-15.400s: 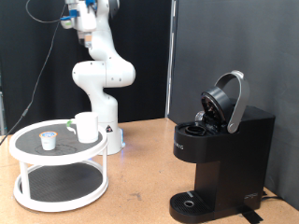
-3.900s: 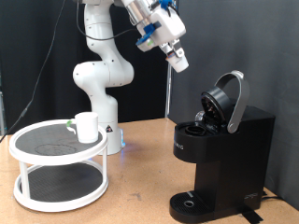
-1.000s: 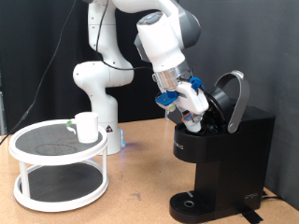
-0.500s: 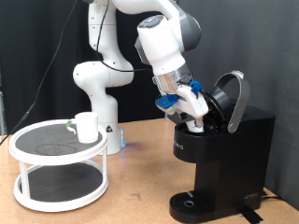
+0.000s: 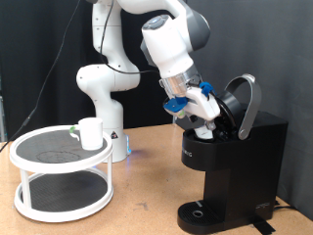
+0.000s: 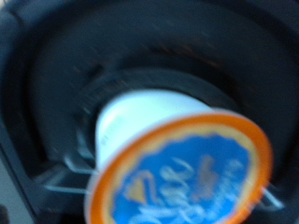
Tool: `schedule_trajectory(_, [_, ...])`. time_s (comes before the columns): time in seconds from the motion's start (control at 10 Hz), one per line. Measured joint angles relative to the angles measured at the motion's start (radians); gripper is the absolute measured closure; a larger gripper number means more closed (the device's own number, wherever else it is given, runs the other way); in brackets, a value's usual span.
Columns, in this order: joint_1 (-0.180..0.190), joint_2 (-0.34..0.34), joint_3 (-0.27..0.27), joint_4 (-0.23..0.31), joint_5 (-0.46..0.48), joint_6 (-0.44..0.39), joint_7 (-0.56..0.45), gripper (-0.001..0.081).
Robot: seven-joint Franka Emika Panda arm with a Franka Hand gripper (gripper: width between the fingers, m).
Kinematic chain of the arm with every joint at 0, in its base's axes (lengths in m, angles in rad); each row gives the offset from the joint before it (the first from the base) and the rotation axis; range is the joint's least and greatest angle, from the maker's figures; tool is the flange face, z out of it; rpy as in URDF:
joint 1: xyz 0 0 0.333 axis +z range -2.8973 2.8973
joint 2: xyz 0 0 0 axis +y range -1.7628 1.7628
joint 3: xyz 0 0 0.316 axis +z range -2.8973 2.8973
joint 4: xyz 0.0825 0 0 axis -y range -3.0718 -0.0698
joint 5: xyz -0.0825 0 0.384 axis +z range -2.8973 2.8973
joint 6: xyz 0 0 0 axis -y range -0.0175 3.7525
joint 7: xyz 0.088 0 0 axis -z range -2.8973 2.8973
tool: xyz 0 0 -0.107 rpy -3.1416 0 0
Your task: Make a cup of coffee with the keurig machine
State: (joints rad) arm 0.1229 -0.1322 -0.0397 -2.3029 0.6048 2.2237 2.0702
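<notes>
The keurig machine point(image 5: 233, 157) stands on the wooden tabletop point(image 5: 147, 201) at the exterior view's right, a black box with its long axis upright and its front, with the round drip base at the bottom, facing the exterior view's left. Its rounded hinged lid point(image 5: 239, 103) is swung up and back, its hollow underside turned toward the exterior view's left, leaving the brewing chamber open. The white arm reaches down from the exterior view's top and slants toward that opening, and the pincer point(image 5: 208, 117) sits right at the mouth of the chamber, just under the raised lid. In the wrist view a white pod point(image 6: 177, 159) with an orange-rimmed blue foil top fills the middle of the picture, its foil end toward the camera and its narrower white body pointing away into the dark round well of the machine point(image 6: 56, 84); the picture is blurred and the fingers do not show, so I cannot tell how wide the pincer stands or whether it grips the pod. The cup point(image 5: 91, 133), a plain white mug, stands upright on the upper tier of a white two-tier round stand point(image 5: 59, 201) at the exterior view's left, well apart from the machine, with the arm's white base just beside the stand.
</notes>
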Motion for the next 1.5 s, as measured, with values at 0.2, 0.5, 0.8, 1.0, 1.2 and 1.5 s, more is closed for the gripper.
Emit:
schedule_trajectory(0.2, [0.0, -0.032, -0.001, -0.004, -0.002, -0.054, -0.004, 0.0072])
schedule_trajectory(0.5, [0.0, -0.062, 0.003, -0.026, -0.009, -0.062, 0.001, 0.0072])
schedule_trajectory(0.8, [0.0, -0.061, 0.016, -0.039, -0.051, -0.062, 0.059, 0.0072])
schedule_trajectory(1.0, [0.0, -0.052, 0.029, -0.043, -0.068, -0.045, 0.093, 0.0072])
schedule_trajectory(1.2, [0.0, -0.048, 0.035, -0.049, -0.068, -0.032, 0.098, 0.0072])
schedule_trajectory(1.5, [0.0, -0.049, 0.038, -0.054, -0.039, 0.009, 0.079, 0.0072])
